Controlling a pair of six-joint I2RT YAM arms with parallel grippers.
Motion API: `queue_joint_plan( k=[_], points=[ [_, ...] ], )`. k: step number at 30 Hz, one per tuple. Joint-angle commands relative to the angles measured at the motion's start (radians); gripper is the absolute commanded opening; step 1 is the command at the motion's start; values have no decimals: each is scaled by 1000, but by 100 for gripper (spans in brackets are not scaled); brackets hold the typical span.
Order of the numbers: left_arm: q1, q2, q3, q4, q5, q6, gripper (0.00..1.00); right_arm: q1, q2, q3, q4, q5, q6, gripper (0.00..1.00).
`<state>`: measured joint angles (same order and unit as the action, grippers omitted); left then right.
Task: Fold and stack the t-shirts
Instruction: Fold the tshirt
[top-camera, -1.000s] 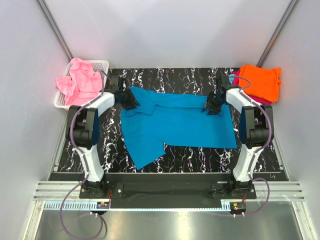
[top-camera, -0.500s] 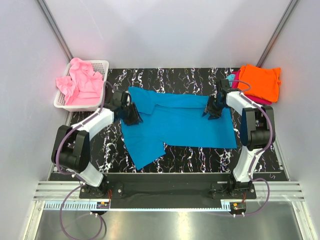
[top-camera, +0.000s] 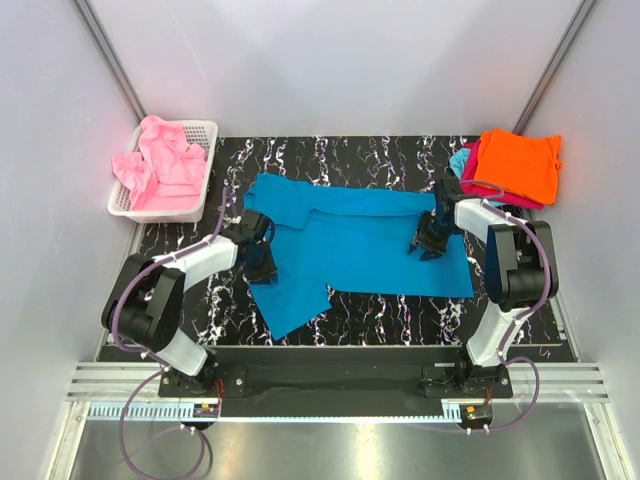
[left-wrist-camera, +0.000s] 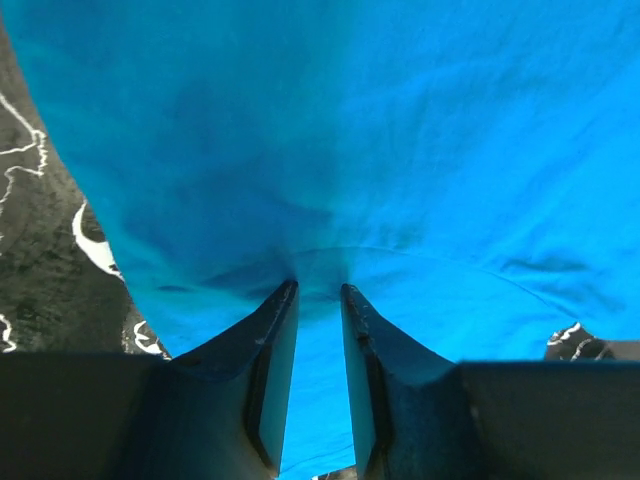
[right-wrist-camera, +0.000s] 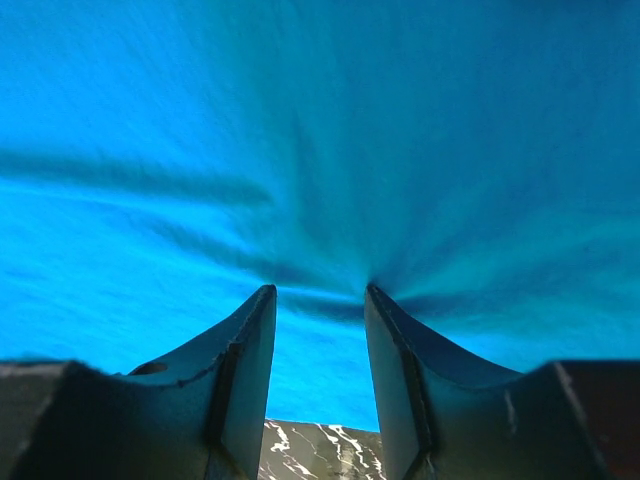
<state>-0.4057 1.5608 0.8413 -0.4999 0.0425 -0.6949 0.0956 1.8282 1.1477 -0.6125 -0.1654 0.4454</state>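
The teal shirt (top-camera: 360, 240) lies spread across the middle of the table (top-camera: 400, 155), with one sleeve trailing toward the near left. The left claw is closing at its left side but not yet gripping it, and the right claw is part open over its right side. In both wrist views, the fingertips stand apart over the cloth.

At the far right corner an orange shirt (top-camera: 522, 162) is folded on top of a small pile, with the edges of a magenta shirt (top-camera: 528, 202) and a cyan shirt (top-camera: 459, 161) showing beneath it. That part of the work is judged done. Pink shirts (top-camera: 160, 165) are heaped unfolded in the basket (top-camera: 203, 126) at the far left and have yet to be dealt with. The teal shirt appears to be only at the start of its folding, and it remains to be stacked.

No brand, label or writing can be read anywhere.
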Motion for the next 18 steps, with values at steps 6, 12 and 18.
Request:
queue_joint_plan(
  k=[6,12,18],
  points=[
    [-48,4,-50,-123,-242,-57,29,0,-35,-71,14,44,19,48],
    [-50,-16,-84,-183,-300,-92,28,0,-35,-108,13,78,44,46],
    [-50,-67,-87,-255,-342,-121,27,0,-44,-103,-1,124,71,44]
  ],
)
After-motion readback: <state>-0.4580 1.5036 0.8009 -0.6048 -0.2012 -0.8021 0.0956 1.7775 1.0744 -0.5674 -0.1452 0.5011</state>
